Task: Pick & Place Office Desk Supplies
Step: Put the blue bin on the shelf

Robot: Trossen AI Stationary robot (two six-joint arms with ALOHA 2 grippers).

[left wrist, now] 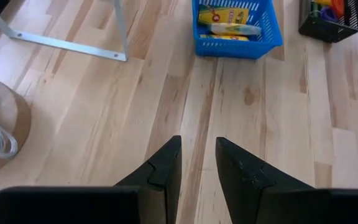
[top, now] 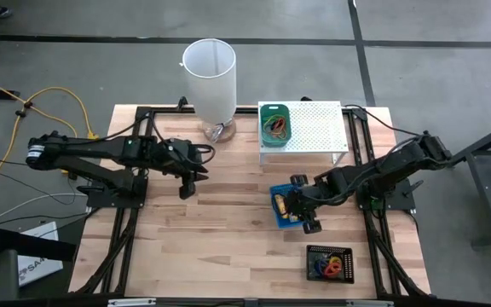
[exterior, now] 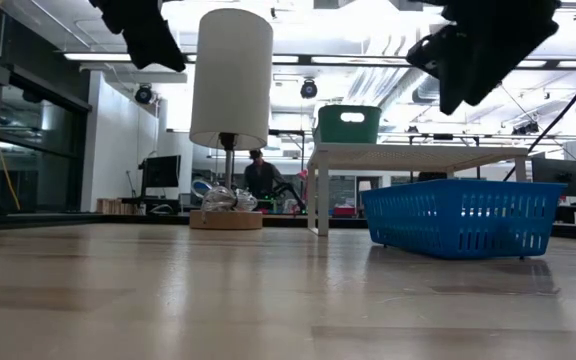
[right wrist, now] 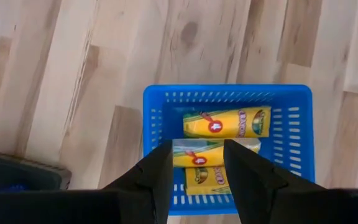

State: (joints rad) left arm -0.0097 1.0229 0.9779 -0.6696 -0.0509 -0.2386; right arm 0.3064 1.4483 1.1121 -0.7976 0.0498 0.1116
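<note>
Above the blue slotted plastic tray [right wrist: 227, 134] just right of the table's middle, my right gripper [right wrist: 196, 163] hangs open and empty, so next I lower onto a yellow oblong packet [right wrist: 227, 122]

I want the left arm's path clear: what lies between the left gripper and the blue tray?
Only bare wood tabletop between the left gripper and the blue tray, as the left wrist view shows; the high view agrees.
</note>
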